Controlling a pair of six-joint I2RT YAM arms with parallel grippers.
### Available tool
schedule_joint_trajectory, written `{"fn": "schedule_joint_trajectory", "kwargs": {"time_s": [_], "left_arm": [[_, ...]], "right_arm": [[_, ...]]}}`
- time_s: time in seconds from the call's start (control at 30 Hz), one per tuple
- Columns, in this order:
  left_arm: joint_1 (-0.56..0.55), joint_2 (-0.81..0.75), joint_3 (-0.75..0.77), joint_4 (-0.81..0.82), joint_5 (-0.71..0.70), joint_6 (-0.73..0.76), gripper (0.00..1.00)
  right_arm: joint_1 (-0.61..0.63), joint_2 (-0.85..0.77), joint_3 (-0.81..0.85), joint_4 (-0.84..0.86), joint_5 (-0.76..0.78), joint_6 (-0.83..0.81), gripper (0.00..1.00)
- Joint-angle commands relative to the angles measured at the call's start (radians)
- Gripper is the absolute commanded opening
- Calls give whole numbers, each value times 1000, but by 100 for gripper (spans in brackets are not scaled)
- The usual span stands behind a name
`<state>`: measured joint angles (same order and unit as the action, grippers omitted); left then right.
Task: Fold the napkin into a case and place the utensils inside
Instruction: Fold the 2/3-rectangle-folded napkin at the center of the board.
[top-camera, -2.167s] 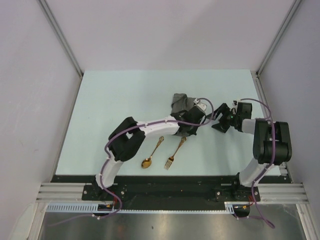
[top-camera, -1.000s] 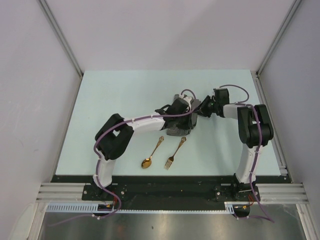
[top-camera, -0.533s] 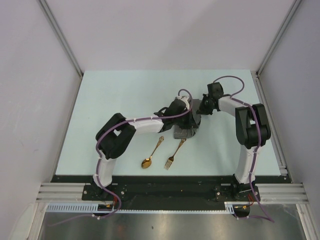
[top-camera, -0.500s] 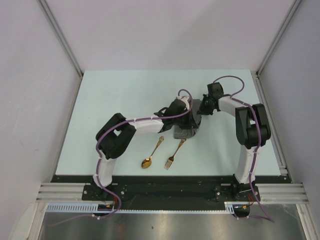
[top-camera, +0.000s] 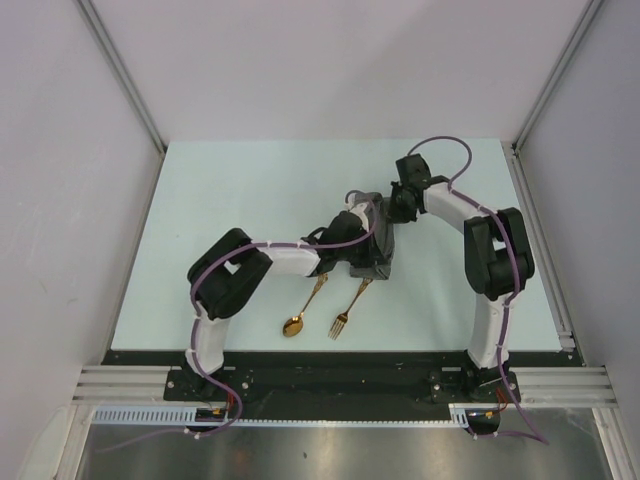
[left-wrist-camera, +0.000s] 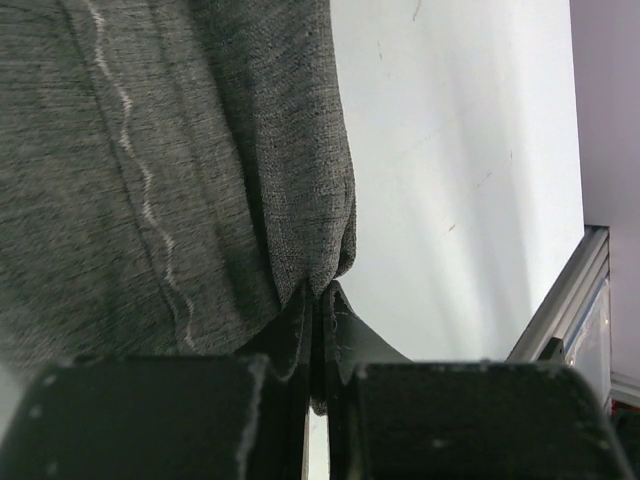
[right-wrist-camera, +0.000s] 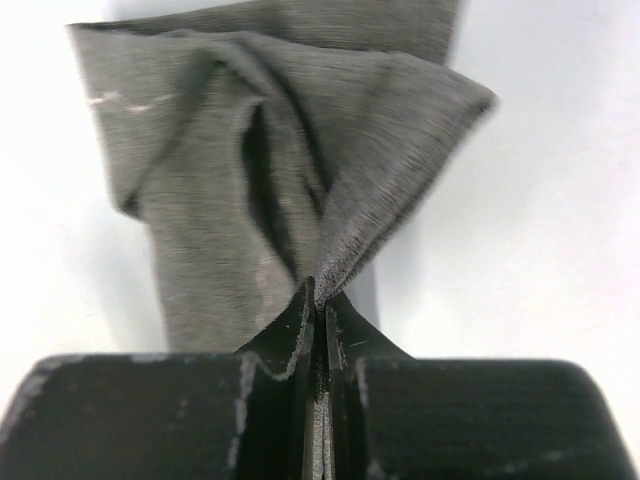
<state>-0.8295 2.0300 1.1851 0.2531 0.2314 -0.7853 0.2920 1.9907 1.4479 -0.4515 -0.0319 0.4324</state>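
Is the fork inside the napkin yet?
No, the fork lies bare on the table beside the spoon, outside the napkin.

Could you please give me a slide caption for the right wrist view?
The right claw shut on a bunched corner of the dark grey napkin.

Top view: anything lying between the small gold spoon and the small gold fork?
Nothing. In the top view the strip between the small gold spoon and small gold fork is bare pale table; they lie side by side, apart.
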Motion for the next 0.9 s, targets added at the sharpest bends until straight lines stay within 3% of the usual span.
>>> {"fn": "schedule_joint_trajectory", "kwargs": {"time_s": [0.0,0.53,0.63,0.73,0.87], "left_arm": [[-8,-88,-65,17,26,-20,0],[18,-132,-162,23,17,-22,0],[21,-140,-171,25,17,-19,0],[24,-137,-173,25,20,-19,0],[23,-134,-167,28,34,-20,0]], "right_arm": [[32,33,117,13,76,6,3],[75,131,270,-33,82,26,6],[75,149,302,-36,92,11,10],[65,161,315,-56,118,12,20],[32,158,293,-33,76,46,28]]}}
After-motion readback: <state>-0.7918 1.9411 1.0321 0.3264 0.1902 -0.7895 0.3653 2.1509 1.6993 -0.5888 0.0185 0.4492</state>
